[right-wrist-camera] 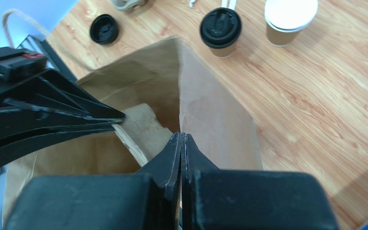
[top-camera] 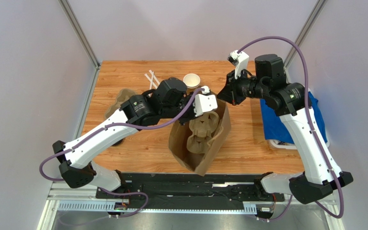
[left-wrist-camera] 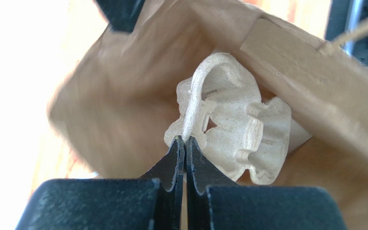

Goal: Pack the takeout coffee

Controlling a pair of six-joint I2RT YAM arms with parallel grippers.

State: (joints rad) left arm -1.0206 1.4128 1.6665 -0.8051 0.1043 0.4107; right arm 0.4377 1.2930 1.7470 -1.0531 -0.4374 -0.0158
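The takeout coffee [right-wrist-camera: 221,29], a small brown cup with a black lid, stands on the table beyond the bag in the right wrist view; the left arm hides it from the top camera. The brown paper bag [top-camera: 219,139] stands open mid-table. A pulp cup carrier [left-wrist-camera: 241,132] hangs inside it, and my left gripper [left-wrist-camera: 186,140] is shut on the carrier's thin arched handle. My right gripper [right-wrist-camera: 181,135] is shut on the bag's upper rim [right-wrist-camera: 178,76], holding that side up. Seen from above, the left gripper [top-camera: 213,111] and right gripper [top-camera: 223,96] meet over the bag's mouth.
A lidless brown cup [right-wrist-camera: 289,17] stands next to the coffee, also in the top view [top-camera: 191,80]. A loose black lid [right-wrist-camera: 104,28] lies further left. Straws [top-camera: 151,79] and a second pulp carrier [top-camera: 118,100] lie back left. A blue cloth [top-camera: 291,120] sits at the right.
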